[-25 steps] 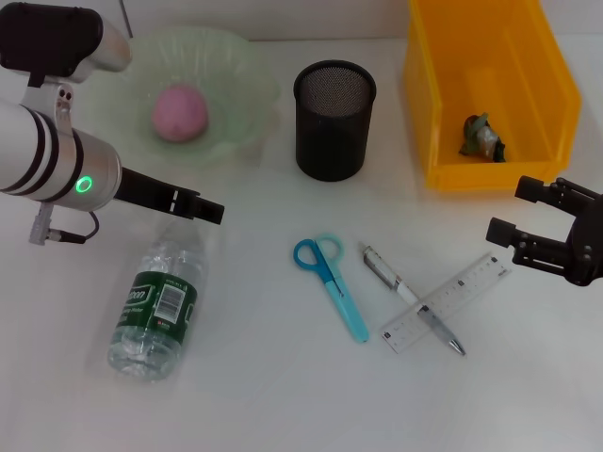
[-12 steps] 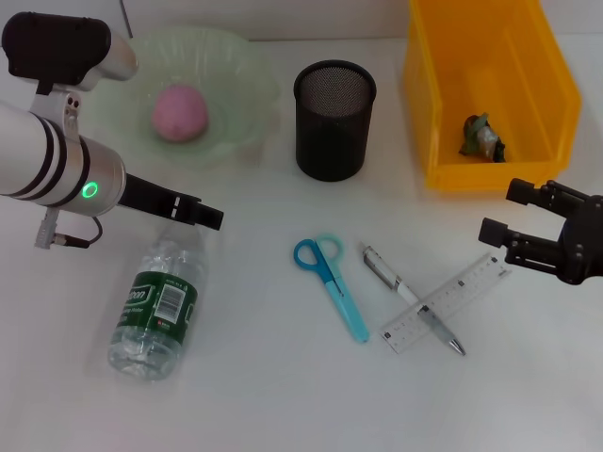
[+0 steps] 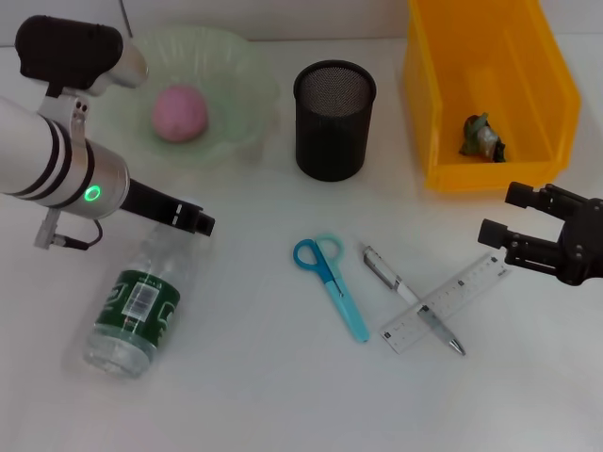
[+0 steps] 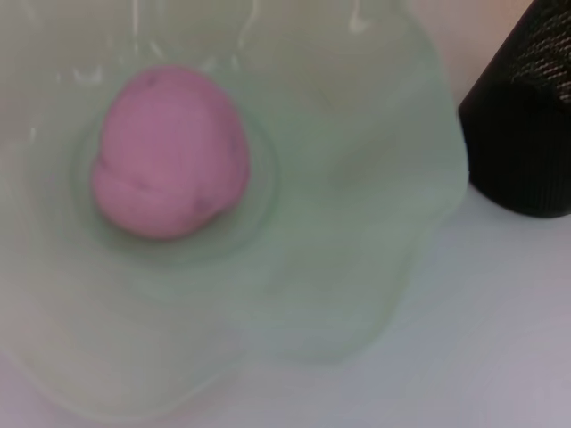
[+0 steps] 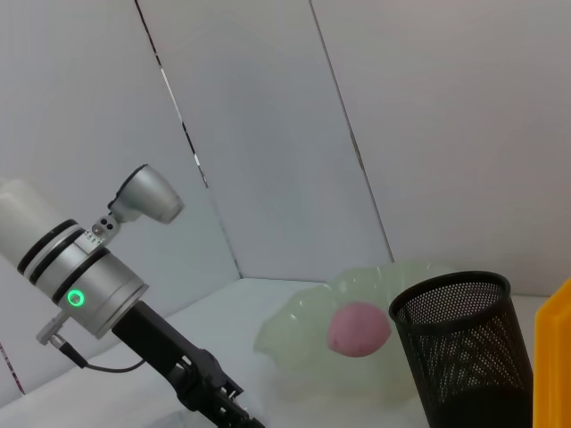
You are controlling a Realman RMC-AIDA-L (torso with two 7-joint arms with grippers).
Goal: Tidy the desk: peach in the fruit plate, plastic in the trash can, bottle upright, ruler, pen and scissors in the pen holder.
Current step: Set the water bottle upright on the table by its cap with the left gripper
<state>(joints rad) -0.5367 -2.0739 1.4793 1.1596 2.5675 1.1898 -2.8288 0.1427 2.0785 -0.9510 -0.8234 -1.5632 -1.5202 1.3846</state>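
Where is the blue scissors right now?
In the head view, the scissors lie flat on the desk near the middle, in front of the black pen holder, with the pen and ruler to their right.

My left gripper reaches in low from the left, finger state unclear to me. My right gripper hovers at the right edge, fingers spread apart
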